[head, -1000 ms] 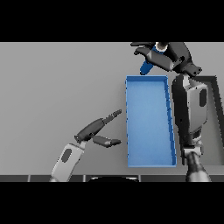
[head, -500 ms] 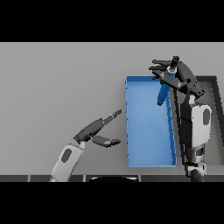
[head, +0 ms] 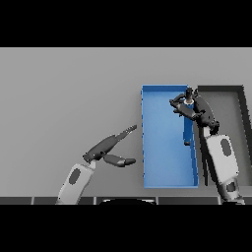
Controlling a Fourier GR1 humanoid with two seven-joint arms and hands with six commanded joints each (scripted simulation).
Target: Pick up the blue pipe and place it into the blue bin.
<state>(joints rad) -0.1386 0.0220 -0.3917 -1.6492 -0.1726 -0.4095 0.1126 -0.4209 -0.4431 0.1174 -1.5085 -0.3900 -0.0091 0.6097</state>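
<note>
Fingers first: the right hand (head: 193,107) has its dark fingers (head: 178,105) curled around the pipe, reaching left over the top right part of the bin (head: 167,182), and you can see the pipe (head: 188,129) hanging or standing just below them — a blue stick running up and down along the bin's right wall, inside the bin. Its top end meets the hand, but you cannot tell from this view whether the fingers still pinch it or merely touch it; that end shows among the fingers. The lower end of the pipe reaches about halfway down the bin, close to the right wall and apart from the left wall. The right forearm comes up from the lower edge just outside the bin's right wall, crossing the dark tray (head: 242,103) that sits touching the bin on that side. Only the tray's rim and part of its floor show past the arm. Your left hand (head: 106,148) lies well to the left of the bin, over the bare table (head: 64,98) — its fingers are straight and relaxed, pointing up and right toward the bin's left wall, with the thumb stretched out toward the same wall, lower down. It holds nothing and does not touch the bin. The bin itself is a long blue box standing lengthwise away from you.
</note>
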